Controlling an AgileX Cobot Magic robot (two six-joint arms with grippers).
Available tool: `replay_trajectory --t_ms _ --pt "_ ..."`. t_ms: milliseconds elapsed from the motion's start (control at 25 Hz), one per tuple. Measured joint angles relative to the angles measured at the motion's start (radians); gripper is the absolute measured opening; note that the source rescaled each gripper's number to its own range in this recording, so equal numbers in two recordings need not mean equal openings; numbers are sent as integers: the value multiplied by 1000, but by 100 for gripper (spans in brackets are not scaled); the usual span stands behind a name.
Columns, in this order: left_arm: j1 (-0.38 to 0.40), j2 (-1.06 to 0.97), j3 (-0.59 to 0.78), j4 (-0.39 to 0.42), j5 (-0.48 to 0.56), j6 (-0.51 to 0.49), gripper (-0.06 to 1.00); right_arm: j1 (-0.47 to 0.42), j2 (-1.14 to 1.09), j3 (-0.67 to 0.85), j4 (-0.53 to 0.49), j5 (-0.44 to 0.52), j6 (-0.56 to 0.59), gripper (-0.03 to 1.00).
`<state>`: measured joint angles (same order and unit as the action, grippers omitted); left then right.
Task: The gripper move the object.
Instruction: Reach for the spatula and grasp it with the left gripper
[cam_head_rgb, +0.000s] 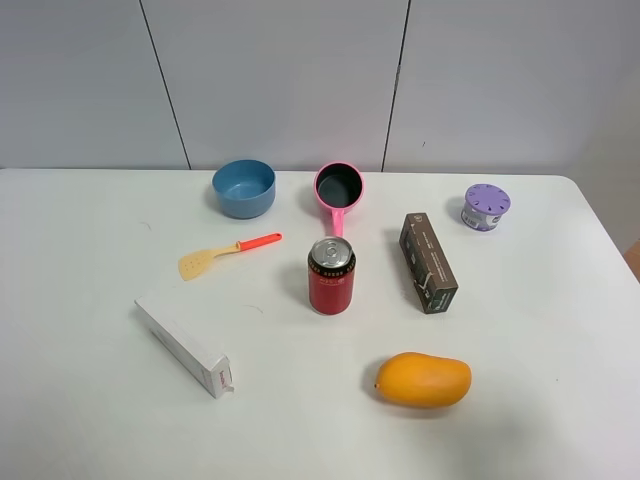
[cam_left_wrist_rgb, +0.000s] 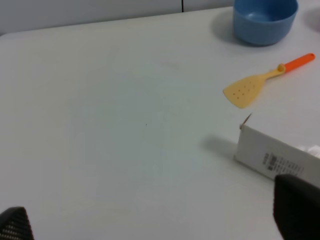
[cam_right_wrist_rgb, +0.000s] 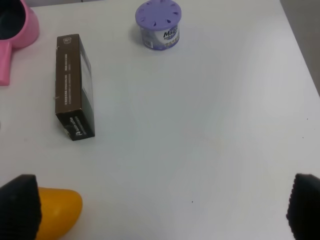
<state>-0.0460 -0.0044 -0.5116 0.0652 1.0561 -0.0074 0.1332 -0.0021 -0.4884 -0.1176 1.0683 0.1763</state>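
A: Where does the spatula (cam_head_rgb: 228, 253) lie?
B: Flat on the left half of the table (cam_head_rgb: 80, 400), between the far blue bowl (cam_head_rgb: 243, 187) and the nearer white box (cam_head_rgb: 185, 347), touching neither. It is probably spaced so that its handle is free to grasp.
A: The jaws?
B: The left gripper (cam_left_wrist_rgb: 152, 222) and right gripper (cam_right_wrist_rgb: 160, 210) both stand wide apart, holding nothing.
A: Any writing?
B: The print on the white box and the purple tub (cam_right_wrist_rgb: 158, 24) is too blurred to read.

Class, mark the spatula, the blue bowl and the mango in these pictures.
spatula (cam_head_rgb: 196, 263), exterior high view, on the pale yellow blade.
blue bowl (cam_head_rgb: 243, 203), exterior high view, on its front wall.
mango (cam_head_rgb: 424, 380), exterior high view, on its middle.
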Motion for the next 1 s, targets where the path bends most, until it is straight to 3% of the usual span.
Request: replay_trajectory --t_ms 600,1000 --pt "0 22 0 0 1 0 100 0 0 0 0 0 0 100" --pt "0 329 -178 0 26 65 100 0 0 0 0 0 0 100"
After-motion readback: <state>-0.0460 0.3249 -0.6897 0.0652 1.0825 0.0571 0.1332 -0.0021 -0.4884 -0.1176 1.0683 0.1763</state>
